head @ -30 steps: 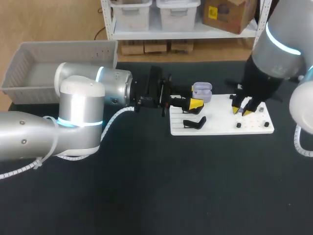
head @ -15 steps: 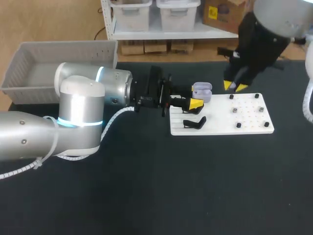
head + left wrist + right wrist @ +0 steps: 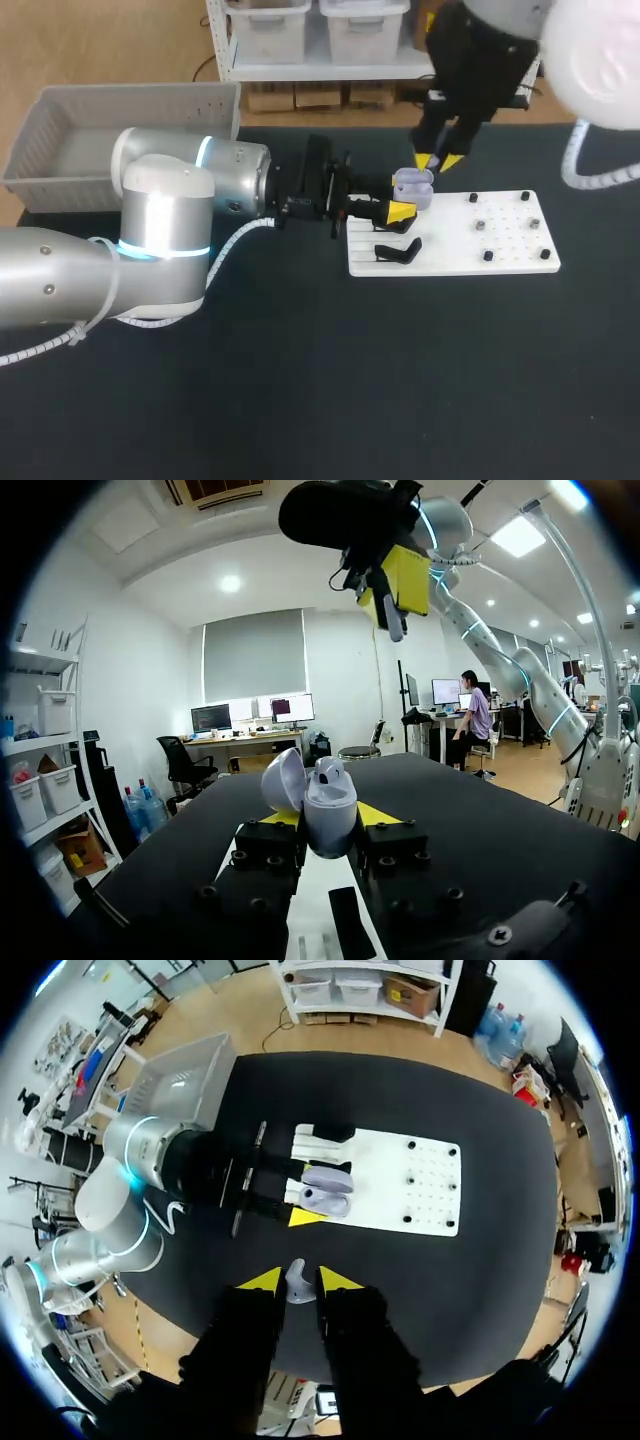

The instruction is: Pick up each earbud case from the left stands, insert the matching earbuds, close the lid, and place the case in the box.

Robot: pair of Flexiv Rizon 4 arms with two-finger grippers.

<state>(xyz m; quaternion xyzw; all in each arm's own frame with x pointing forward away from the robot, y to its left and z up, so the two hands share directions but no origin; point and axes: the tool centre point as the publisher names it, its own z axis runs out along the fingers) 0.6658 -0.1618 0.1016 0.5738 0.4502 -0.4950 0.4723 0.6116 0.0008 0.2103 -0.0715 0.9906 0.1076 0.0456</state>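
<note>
An open lavender earbud case [image 3: 413, 188] is held upright over the left end of the white board [image 3: 455, 262]; my left gripper [image 3: 397, 212] is shut on it. The left wrist view shows the case [image 3: 330, 808] between the yellow fingertips [image 3: 377, 813], its lid [image 3: 284, 780] swung back. Above and slightly behind the case hangs my right gripper [image 3: 437, 161], which appears overhead as my other arm's gripper [image 3: 390, 580] in the left wrist view. It is shut on a small pale earbud [image 3: 297, 1282], far above the case [image 3: 327, 1189].
A black stand [image 3: 398, 250] sits on the board's left end. Several small dark pegs [image 3: 481, 225] sit on the board's right half. A grey bin [image 3: 60, 140] stands at the table's back left, behind my left arm [image 3: 165, 215].
My right gripper rose off the board's right half and moved left and back to above the case, the earbud in it. The left arm and case stayed still.
</note>
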